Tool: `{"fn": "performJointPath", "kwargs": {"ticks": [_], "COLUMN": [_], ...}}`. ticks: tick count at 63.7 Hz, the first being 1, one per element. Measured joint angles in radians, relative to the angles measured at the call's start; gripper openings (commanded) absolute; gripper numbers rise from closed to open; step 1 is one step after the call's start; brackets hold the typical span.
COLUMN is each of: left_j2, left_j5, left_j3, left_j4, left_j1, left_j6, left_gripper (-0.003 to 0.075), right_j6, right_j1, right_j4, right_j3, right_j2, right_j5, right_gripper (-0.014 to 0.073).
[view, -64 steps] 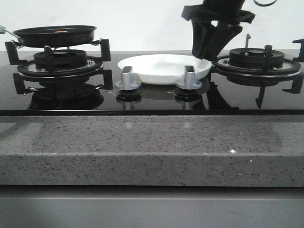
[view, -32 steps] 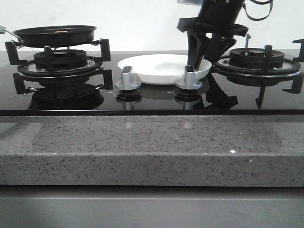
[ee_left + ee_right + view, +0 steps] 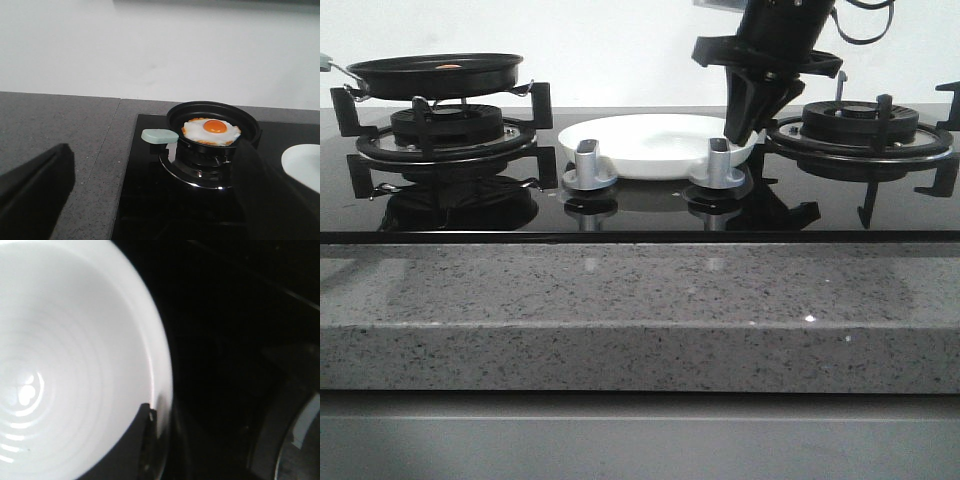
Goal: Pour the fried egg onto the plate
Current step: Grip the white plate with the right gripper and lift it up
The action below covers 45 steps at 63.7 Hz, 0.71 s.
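Right end effector [image 3: 741, 135] is pinched on the right rim of the plate [image 3: 650, 140]: fingers nearly together, the rim caught between them. In the right wrist view one dark finger [image 3: 145, 440] lies over the inside of the plate [image 3: 65, 365] right at the rim; the outer finger is lost against the black glass. Plate is bare inside, showing only its concentric rings.

Plate sits on the glass hob [image 3: 640, 215] between the two burners, just behind the two silver knobs [image 3: 587, 165].

Fried egg [image 3: 211, 130] is in the black frying pan [image 3: 213, 120], yolk up, well left of the plate. Pan sits on the left burner [image 3: 445, 135]; only a sliver of orange [image 3: 448, 66] shows above the pan rim from the front. Pale green handle tip [image 3: 160, 135] sticks out on the side away from the plate.

Left end effector [image 3: 150, 200] hangs wide open with nothing in it, left of the pan and apart from it. Plate edge [image 3: 302, 167] is visible beyond the pan.
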Motion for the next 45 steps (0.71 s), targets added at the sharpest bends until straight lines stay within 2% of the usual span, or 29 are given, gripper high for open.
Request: {"fn": "performJointPath", "kwargs": {"ticks": [4, 29, 45], "left_j2": [0.000, 0.000, 0.000], "left_j5": [0.000, 0.000, 0.000], "left_j3": [0.000, 0.000, 0.000], "left_j4": [0.000, 0.000, 0.000], "left_j1": [0.000, 0.000, 0.000], "left_j6": [0.000, 0.000, 0.000], "left_gripper": [0.0617, 0.0617, 0.0617], "right_j6": [0.009, 0.078, 0.081], "right_j1": [0.000, -0.044, -0.083], "right_j4": [0.015, 0.035, 0.136], "right_j3": [-0.002, -0.048, -0.057], "right_j2": [0.000, -0.002, -0.051], "right_j5": [-0.015, 0.005, 0.021], "right_gripper": [-0.0062, -0.0057, -0.0057]}}
